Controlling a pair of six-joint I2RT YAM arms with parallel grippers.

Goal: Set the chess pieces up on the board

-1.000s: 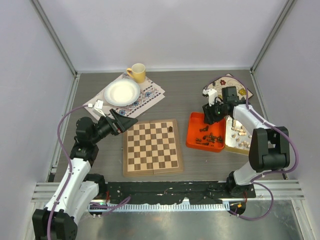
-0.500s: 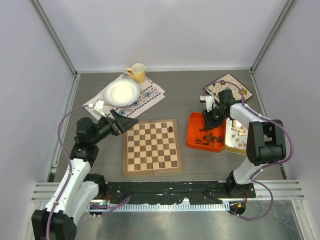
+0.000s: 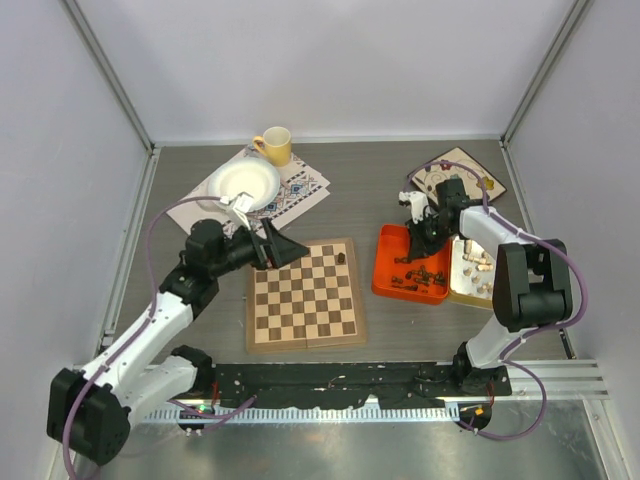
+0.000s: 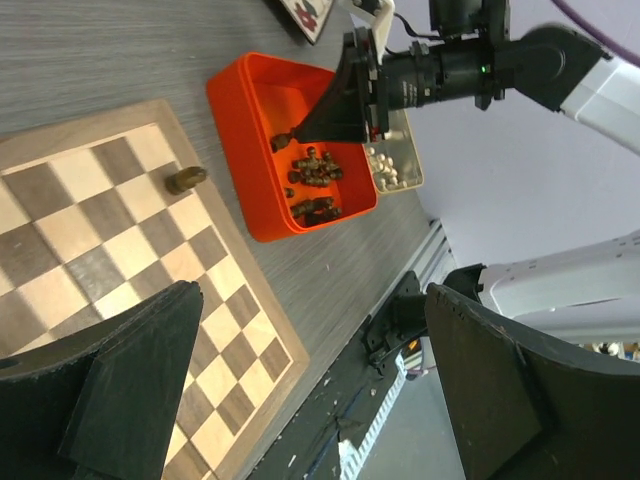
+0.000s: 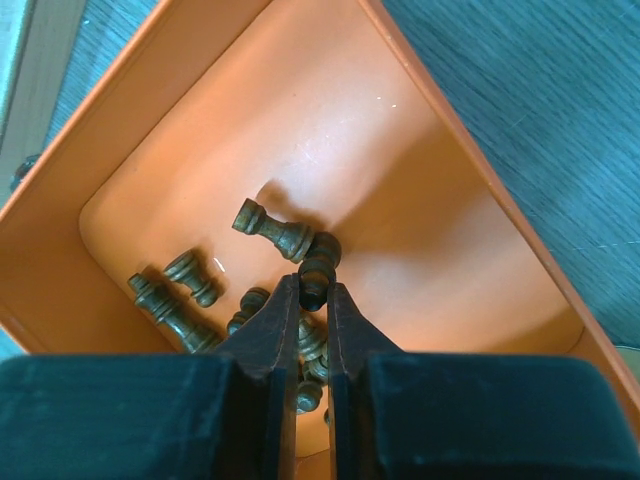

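Lit brightly and evenly from above; only soft, short shadows on the tabletop [image 3: 370,190]. Sharp overhead, slightly bowed at the edges. Blurred on the dark near jaws in left wrist view. Small glare specks and soft shadow inside the orange tray [image 5: 300,130] in right wrist view.

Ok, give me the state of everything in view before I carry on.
left gripper: open, empty.
right gripper: shut on the pinched dark piece, inside the orange tray.
chessboard: unfolded flat, one lone dark piece on it.
orange tray: holds loose dark pieces, lying.
pale tray: holds pale pieces.
yellow cup: upright.
white plate: empty.
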